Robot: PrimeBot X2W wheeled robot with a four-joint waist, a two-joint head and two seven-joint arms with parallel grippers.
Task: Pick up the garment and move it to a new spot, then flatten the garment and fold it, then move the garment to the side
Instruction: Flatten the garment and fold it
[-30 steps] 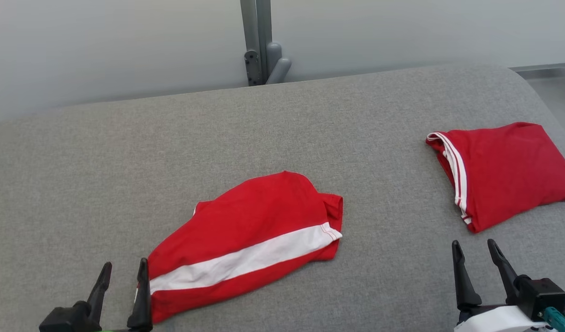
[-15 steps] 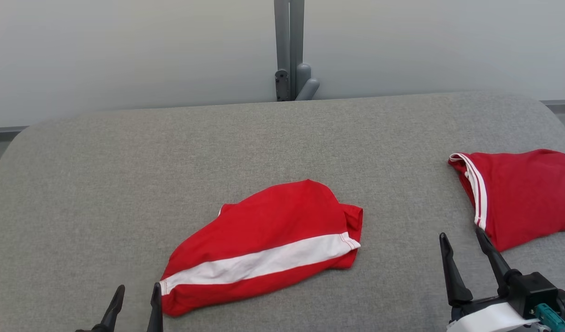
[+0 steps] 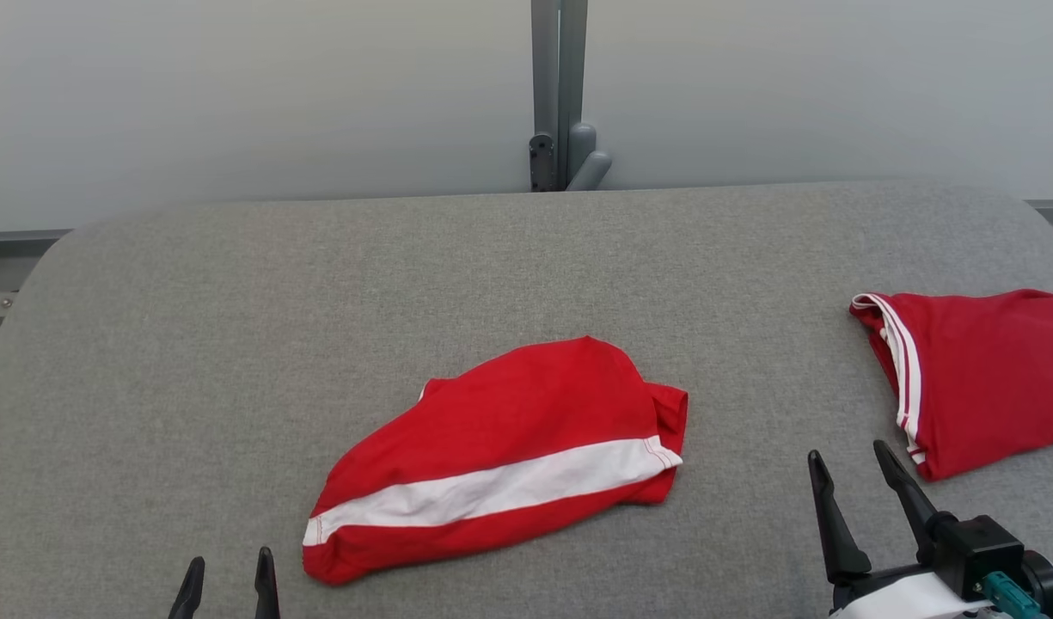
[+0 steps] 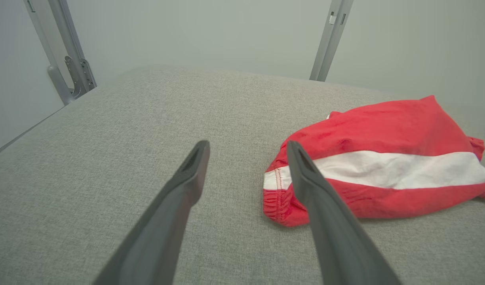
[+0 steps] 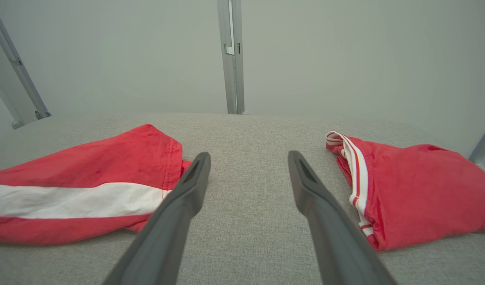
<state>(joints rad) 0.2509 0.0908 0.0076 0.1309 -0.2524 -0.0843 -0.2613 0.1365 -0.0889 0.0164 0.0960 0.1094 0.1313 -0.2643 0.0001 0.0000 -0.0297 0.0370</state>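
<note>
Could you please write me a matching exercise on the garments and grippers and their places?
Column A:
1 red garment with wide white band
2 red garment with thin white stripes
3 left gripper
4 right gripper

Column B:
a open, lower right
b middle of grey surface
c surface's right edge
d open, lower left

Pairs: 1-b, 2-c, 3-d, 4-a

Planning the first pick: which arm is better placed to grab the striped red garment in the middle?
Probably left. The left gripper stands open just beside the near end of the striped garment; the right gripper, also open, sits farther off, closer to the folded red garment.
</note>
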